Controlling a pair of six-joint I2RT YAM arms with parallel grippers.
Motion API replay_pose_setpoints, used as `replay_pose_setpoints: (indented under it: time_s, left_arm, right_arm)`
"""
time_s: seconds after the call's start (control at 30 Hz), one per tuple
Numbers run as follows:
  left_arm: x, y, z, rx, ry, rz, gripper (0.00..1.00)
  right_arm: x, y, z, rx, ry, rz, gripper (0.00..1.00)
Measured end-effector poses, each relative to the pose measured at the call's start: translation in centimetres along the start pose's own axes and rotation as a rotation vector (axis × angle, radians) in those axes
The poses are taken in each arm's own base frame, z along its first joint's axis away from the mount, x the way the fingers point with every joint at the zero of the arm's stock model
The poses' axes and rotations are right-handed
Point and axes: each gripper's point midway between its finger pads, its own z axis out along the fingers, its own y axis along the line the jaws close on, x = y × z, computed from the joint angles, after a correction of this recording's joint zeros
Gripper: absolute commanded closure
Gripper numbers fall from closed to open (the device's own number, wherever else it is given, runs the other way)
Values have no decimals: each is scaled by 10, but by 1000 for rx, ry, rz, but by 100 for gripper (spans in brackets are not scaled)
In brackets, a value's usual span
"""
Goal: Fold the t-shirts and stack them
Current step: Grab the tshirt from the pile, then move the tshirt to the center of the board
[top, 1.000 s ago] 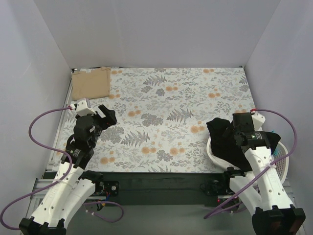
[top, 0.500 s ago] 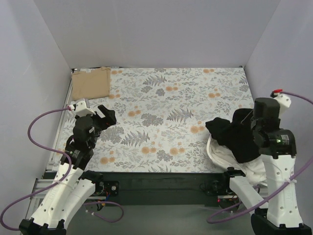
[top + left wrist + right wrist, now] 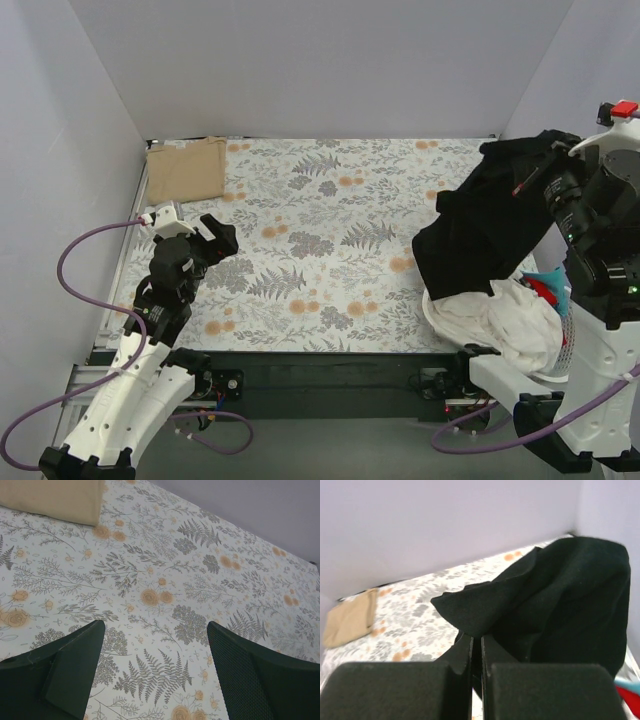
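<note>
A black t-shirt [image 3: 490, 215] hangs in the air at the table's right side, pinched by my right gripper [image 3: 545, 172], which is shut on its upper edge. In the right wrist view the black t-shirt [image 3: 555, 600] bunches over the shut gripper [image 3: 476, 640]. A folded tan t-shirt [image 3: 186, 168] lies flat at the far left corner; the folded tan t-shirt [image 3: 55, 497] also shows in the left wrist view. My left gripper [image 3: 215, 240] hovers open over the left part of the floral cloth [image 3: 340, 230], nothing between its fingers [image 3: 75, 660].
A white basket [image 3: 570, 335] at the near right holds white cloth [image 3: 500, 320] and red and teal pieces [image 3: 545, 290]. Grey walls enclose the table on three sides. Purple cables loop beside both arm bases.
My right gripper closed on the black t-shirt in the basket, then rose up and back, lifting it out. The white cloth below is now uncovered. The left arm stayed still.
</note>
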Motion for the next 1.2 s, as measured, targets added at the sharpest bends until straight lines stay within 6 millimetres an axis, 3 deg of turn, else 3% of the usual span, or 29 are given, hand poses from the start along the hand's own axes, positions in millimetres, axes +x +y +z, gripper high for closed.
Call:
replay_pose_setpoints:
  time_s: [0.33, 0.57, 0.63, 0.73, 0.97, 1.13, 1.17, 1.2]
  left_arm:
    - [0, 0, 0, 0, 1, 0, 17]
    - [1, 1, 1, -5, 2, 1, 17]
    - [1, 1, 1, -8, 0, 1, 17]
    - [0, 2, 0, -10, -4, 0, 17]
    - [1, 3, 3, -15, 2, 4, 18]
    - [7, 4, 7, -27, 23, 13, 18]
    - [7, 4, 7, -28, 24, 14, 18]
    - [7, 4, 7, -28, 25, 15, 21]
  right_arm:
    - [-58, 99, 11, -469, -78, -8, 99]
    - [-67, 136, 11, -678, -95, 71, 99]
    - [-54, 140, 14, -706, -71, 88, 99]
    - [-18, 150, 21, -729, 13, 98, 99]
    - [103, 211, 40, -749, 253, -32, 99]
    - [194, 199, 76, -585, 405, -120, 99]
    - [211, 191, 81, -548, 432, -134, 81]
    - [222, 184, 84, -515, 453, -142, 56]
